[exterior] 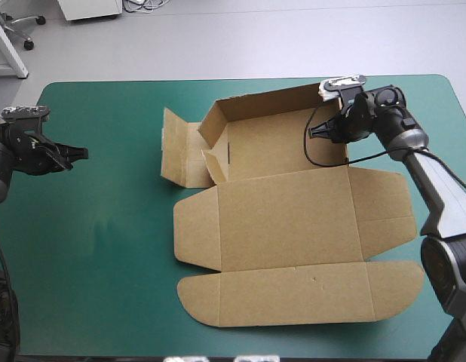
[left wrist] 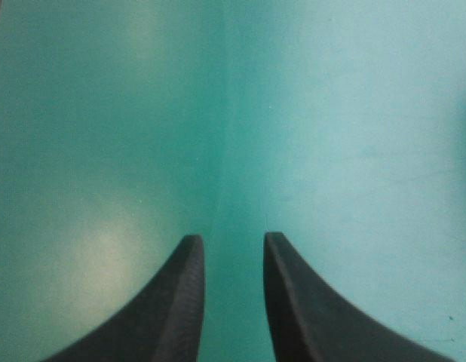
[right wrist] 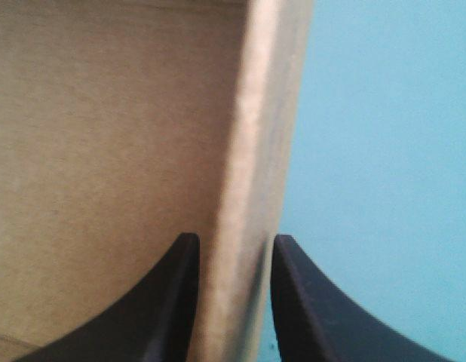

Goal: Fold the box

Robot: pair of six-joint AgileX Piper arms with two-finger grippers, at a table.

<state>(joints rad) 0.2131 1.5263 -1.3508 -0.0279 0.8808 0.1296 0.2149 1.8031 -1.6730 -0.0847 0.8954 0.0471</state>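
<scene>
The brown box (exterior: 293,226) lies mid-table as a half-formed tray: back wall and left wall raised, the lid panel and its flaps flat toward the table's front. One side flap (exterior: 180,158) lies spread out to the tray's left. My right gripper (exterior: 316,130) sits at the tray's right wall near the far corner. In the right wrist view the gripper (right wrist: 234,240) is shut on that upright wall's edge (right wrist: 252,151), with the box's inside (right wrist: 105,151) on one side. My left gripper (exterior: 81,153) hovers far left, well away from the box, open (left wrist: 233,240) over bare cover.
The teal-green cover (exterior: 105,249) lies bare between the left gripper and the box. The right arm (exterior: 436,181) reaches over the table's right side, beside the lid's right flap (exterior: 380,204). The table's far edge runs just behind the tray.
</scene>
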